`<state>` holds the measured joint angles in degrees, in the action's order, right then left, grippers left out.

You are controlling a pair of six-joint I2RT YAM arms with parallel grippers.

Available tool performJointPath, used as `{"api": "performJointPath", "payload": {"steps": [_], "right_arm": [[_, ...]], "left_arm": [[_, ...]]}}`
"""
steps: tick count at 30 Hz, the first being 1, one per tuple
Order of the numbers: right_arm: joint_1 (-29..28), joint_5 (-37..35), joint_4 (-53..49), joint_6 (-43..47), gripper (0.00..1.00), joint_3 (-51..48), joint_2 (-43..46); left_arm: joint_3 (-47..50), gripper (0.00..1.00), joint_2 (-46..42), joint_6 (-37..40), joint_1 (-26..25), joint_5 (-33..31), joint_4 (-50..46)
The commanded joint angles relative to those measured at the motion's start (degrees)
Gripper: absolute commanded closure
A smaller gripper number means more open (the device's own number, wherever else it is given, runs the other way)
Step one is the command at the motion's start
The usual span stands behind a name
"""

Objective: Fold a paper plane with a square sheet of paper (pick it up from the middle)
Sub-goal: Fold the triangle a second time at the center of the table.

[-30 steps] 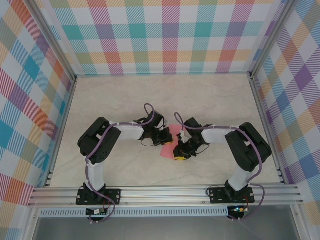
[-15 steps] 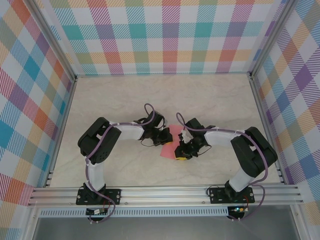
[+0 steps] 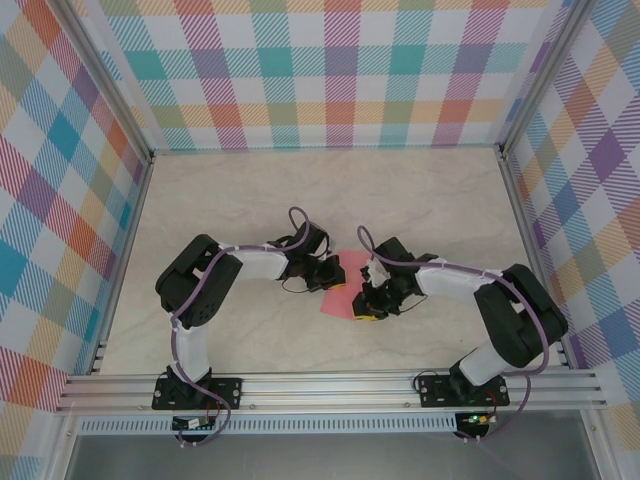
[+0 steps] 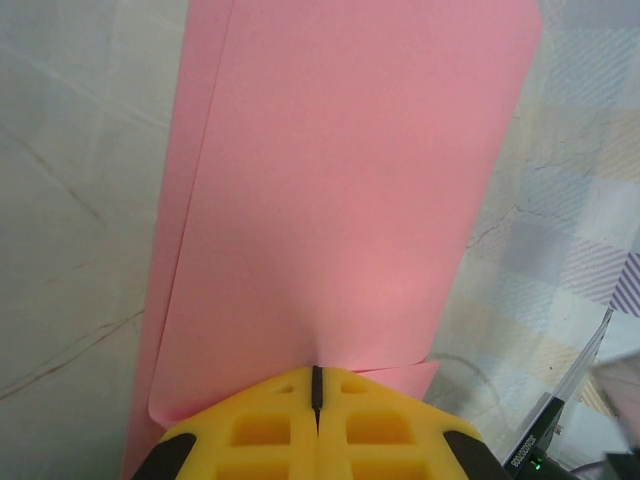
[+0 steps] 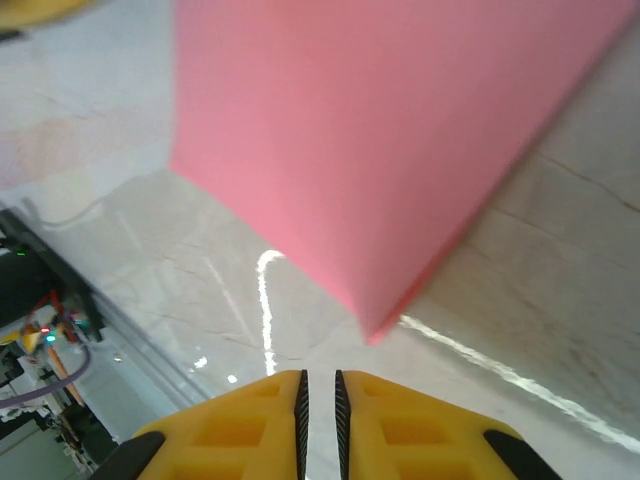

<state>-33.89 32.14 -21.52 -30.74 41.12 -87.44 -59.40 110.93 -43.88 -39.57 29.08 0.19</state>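
The square sheet of paper (image 4: pixel 340 180) is salmon-pink and folded over itself, with a second layer showing along its left and lower edges. My left gripper (image 4: pixel 317 380) is shut on its near edge. From above, the paper (image 3: pixel 331 302) lies between both grippers in the middle of the table, with the left gripper (image 3: pixel 339 281) at its left side. My right gripper (image 5: pixel 318 385) has its jaws a narrow gap apart with nothing between them. A corner of the paper (image 5: pixel 380 130) hangs just ahead of it, above the table. The right gripper (image 3: pixel 366 311) sits at the paper's right.
The marble-look tabletop (image 3: pixel 250 200) is walled by plaid panels (image 3: pixel 340 70) on three sides. An aluminium rail (image 3: pixel 330 388) runs along the near edge, where both arm bases are bolted. Thin cables loop over both forearms.
The right arm has swung its elbow outward to the right, and its gripper has shifted slightly the same way. A bit of pink now shows behind the grippers. The left arm has stayed put.
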Motion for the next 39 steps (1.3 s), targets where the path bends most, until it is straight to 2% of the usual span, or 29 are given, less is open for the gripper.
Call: {"api": "performJointPath", "payload": {"steps": [1,9,14,25,32,39], "right_arm": [[-0.44,3.12,3.22,-2.07,0.83,2.43,0.69],[-0.48,2.51,8.08,-2.72,0.84,1.78,-7.64],[-0.48,-2.49,3.11,-0.53,0.90,0.75,-11.45],[-0.48,-2.77,4.35,-1.85,0.93,-0.57,-11.52],[-0.48,-2.96,4.24,-1.94,0.92,-0.34,-11.59],[-0.48,-2.97,4.75,-2.47,0.93,-0.44,-11.78]], "left_arm": [[1.61,0.96,2.09,0.84,-0.50,-2.94,-5.88],[1.11,0.96,1.76,0.93,-0.51,-2.95,-6.17],[0.43,0.95,1.14,1.06,-0.51,-2.80,-6.33],[0.57,0.85,-5.11,0.83,-0.47,-2.23,-5.42],[4.78,0.86,-6.53,-3.23,-0.95,0.33,1.59],[4.81,0.88,-5.20,-3.50,-3.76,1.47,2.84]]}}
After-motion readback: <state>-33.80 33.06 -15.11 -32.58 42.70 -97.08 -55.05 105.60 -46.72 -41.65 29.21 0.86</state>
